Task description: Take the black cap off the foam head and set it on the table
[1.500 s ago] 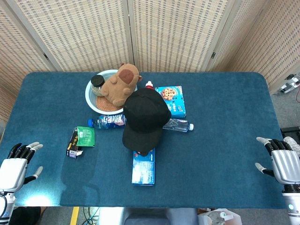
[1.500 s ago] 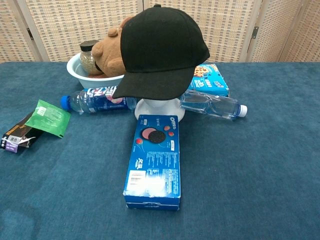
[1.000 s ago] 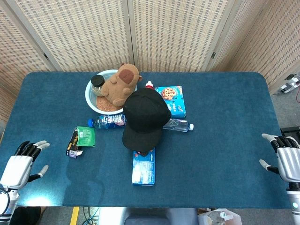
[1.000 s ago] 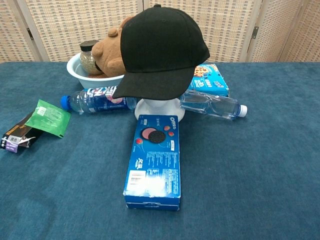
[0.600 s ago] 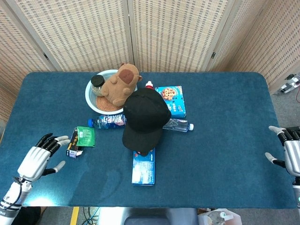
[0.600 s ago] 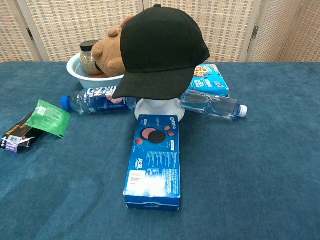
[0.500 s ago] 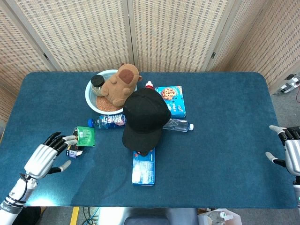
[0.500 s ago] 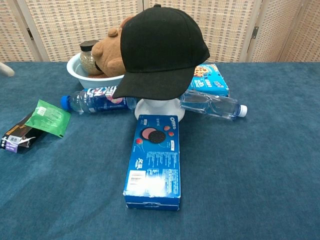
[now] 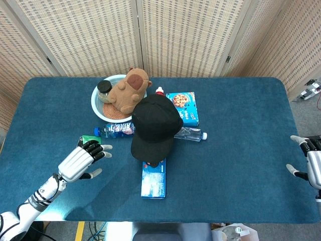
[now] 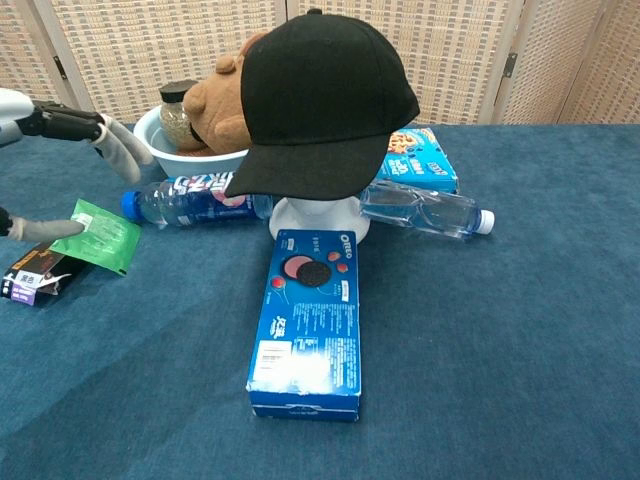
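1. I am seeing the black fabric baseball cap (image 9: 155, 125) sitting on the white foam head (image 10: 318, 213) at the centre of the blue cloth-covered table (image 9: 241, 150); in the chest view its brim is pointing toward the lower left of the frame, and only the white base of the head is showing beneath it.
2. I am holding my left hand (image 9: 80, 160) over the table at the lower left of the head view, its fingers spread apart and gripping nothing. Its fingertips are covering part of the green foil sachet (image 10: 96, 236) and the small black carton (image 10: 33, 274) beside it; I cannot tell whether they are touching either.
3. In the chest view that same hand is entering from the left edge, pale grey fingertips in front of the white bowl's rim.
4. My right hand (image 9: 312, 163) is hanging at the far right edge of the head view, just off the table, fingers apart and empty.
5. A long blue cookie box (image 10: 308, 322) is lying flat directly below the foam head, touching its base.
6. A clear plastic bottle with a blue cap (image 10: 185, 201) is lying on its side left of the head, and a second clear bottle with a white cap (image 10: 425, 211) is lying right of it.
7. Behind the cap, a white round bowl (image 9: 98, 105) is holding a brown plush animal (image 9: 126, 90) and a small glass jar (image 9: 104, 88).
8. A smaller blue cookie box (image 9: 183, 106) is lying to the upper right of the cap.
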`<action>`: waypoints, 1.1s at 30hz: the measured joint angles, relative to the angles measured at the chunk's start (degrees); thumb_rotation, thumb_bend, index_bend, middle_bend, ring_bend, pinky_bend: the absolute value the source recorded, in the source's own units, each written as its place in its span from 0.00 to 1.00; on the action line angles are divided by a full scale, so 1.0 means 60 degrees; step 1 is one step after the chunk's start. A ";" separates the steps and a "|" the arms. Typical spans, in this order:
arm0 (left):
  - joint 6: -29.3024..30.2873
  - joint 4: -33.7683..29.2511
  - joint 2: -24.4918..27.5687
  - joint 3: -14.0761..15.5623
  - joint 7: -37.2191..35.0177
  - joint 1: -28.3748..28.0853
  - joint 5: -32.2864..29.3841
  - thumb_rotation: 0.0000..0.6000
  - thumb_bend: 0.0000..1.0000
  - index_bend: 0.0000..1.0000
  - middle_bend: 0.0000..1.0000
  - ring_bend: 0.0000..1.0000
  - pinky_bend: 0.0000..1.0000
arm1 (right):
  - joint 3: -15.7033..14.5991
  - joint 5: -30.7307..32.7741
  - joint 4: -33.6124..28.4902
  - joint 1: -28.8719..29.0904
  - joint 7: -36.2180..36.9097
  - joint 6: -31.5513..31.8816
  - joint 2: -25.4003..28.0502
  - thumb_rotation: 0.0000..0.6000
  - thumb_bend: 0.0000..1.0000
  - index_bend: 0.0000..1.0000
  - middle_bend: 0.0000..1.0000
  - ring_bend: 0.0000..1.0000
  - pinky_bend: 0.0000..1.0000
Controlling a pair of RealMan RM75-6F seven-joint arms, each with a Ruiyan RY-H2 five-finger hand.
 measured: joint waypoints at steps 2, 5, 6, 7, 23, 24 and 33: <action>-0.0175 -0.0010 -0.0098 -0.0072 0.0309 -0.0164 -0.0113 1.00 0.25 0.35 0.40 0.46 0.50 | -0.0008 0.0015 0.0017 -0.0022 0.0028 0.0015 0.0004 1.00 0.05 0.28 0.32 0.25 0.29; -0.0519 -0.0139 -0.0118 -0.0117 0.0600 -0.0338 -0.0346 1.00 0.25 0.32 0.55 0.60 0.69 | -0.0030 0.0029 0.0056 -0.0055 0.0077 0.0027 0.0008 1.00 0.05 0.28 0.32 0.25 0.29; -0.0626 -0.0207 -0.0102 -0.0123 0.0656 -0.0387 -0.0418 1.00 0.25 0.31 0.61 0.65 0.77 | -0.0037 0.0033 0.0074 -0.0063 0.0097 0.0027 0.0007 1.00 0.05 0.28 0.32 0.25 0.29; -0.0766 -0.0294 -0.0082 -0.0131 0.0751 -0.0457 -0.0518 1.00 0.25 0.31 0.66 0.70 0.82 | -0.0043 0.0036 0.0084 -0.0067 0.0112 0.0024 0.0006 1.00 0.05 0.28 0.32 0.25 0.29; -0.0517 0.0287 -0.1273 -0.0298 0.0711 -0.1139 -0.0700 1.00 0.25 0.31 0.95 0.94 0.98 | -0.0127 0.0095 0.0236 -0.0115 0.0215 -0.0066 -0.0081 1.00 0.05 0.28 0.32 0.25 0.29; -0.0494 0.0303 -0.1354 -0.0308 0.0726 -0.1158 -0.0724 1.00 0.25 0.31 0.95 0.94 0.98 | -0.0132 0.0105 0.0245 -0.0115 0.0218 -0.0082 -0.0086 1.00 0.05 0.28 0.32 0.25 0.29; -0.0510 0.0385 -0.2102 -0.0382 0.1078 -0.1302 -0.1172 1.00 0.22 0.29 0.96 0.94 0.98 | -0.0149 0.0229 0.0327 -0.0096 0.0223 -0.0235 -0.0143 1.00 0.05 0.28 0.32 0.25 0.29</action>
